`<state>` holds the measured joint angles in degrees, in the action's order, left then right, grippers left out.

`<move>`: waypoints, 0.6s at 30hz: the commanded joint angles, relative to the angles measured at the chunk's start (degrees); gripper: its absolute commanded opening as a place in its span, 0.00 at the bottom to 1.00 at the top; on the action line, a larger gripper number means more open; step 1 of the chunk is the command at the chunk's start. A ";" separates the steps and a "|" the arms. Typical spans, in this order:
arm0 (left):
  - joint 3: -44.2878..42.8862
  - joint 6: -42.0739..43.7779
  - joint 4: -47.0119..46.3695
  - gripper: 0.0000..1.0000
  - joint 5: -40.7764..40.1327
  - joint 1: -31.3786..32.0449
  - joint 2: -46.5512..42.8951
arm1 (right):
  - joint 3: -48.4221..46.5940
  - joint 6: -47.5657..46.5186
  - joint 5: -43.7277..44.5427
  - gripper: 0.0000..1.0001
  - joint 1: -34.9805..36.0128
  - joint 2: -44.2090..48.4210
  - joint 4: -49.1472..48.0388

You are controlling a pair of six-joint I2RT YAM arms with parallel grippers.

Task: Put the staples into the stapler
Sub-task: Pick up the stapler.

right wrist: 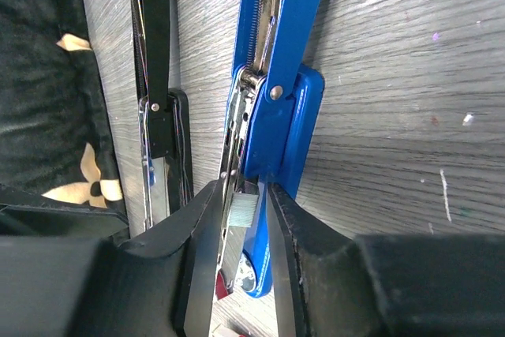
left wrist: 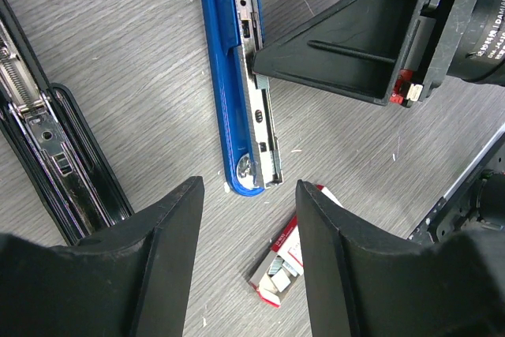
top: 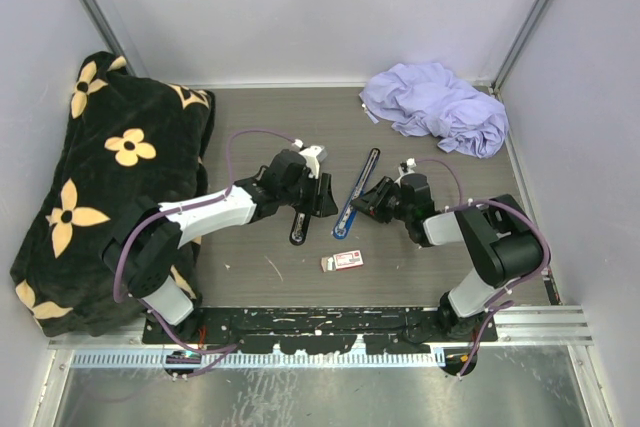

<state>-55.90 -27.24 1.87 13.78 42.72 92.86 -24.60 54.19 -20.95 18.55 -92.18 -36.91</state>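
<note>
- Here, right claw [right wrist: 241, 219] closes around a staple strip [right wrist: 241, 207] on the opened blue stapler [right wrist: 272, 116], aligned for loading
- left claw [left wrist: 248, 191] hangs half open near the staple box [left wrist: 286, 258] on the table [left wrist: 118, 53]

The bench [top: 260, 117] has a grey top with thin wood lines and small white marks. Plain pale walls [top: 320, 7] stand at the back and on both sides, with a grey metal strip [top: 92, 2] in each back corner. A big black blanket [top: 110, 177] with yellow flowers lies piled on the left. A crumpled light purple cloth [top: 440, 107] sits in the far right corner. A shiny metal rail [top: 560, 322] runs along the near edge. The light is soft.
</note>
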 commanded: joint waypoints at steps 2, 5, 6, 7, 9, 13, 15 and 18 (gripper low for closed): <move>0.08 1.40 -3.32 0.52 1.41 -0.19 -2.20 | -1.84 0.47 -0.90 0.33 0.13 -0.38 -3.90; 0.27 1.39 -3.44 0.52 1.64 -0.20 -1.99 | -2.02 0.56 -1.07 0.31 0.13 -0.24 -3.97; 0.36 1.39 -3.57 0.52 1.61 -0.18 -1.95 | -2.07 0.61 -1.11 0.30 0.13 -0.20 -3.96; 0.45 1.40 -3.64 0.51 1.69 -0.19 -1.91 | -2.12 0.59 -1.11 0.29 0.15 -0.27 -3.96; 0.52 1.47 -3.71 0.52 1.70 -0.25 -1.83 | -2.21 0.81 -1.07 0.27 0.15 -0.36 -3.96; 0.73 1.58 -4.04 0.52 1.81 -0.19 -1.57 | -2.38 0.94 -1.25 0.24 0.16 0.10 -3.50; 1.04 1.50 -4.58 0.51 1.88 -0.18 -1.25 | -2.35 0.84 -1.29 0.22 0.11 0.68 -2.85; 1.62 1.36 -5.49 0.51 2.02 -0.20 -0.98 | -2.79 0.19 -0.76 0.21 0.13 2.41 0.04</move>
<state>-54.94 -26.28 0.40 14.46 42.72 92.86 -24.97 54.65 -21.63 18.55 -92.62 -37.12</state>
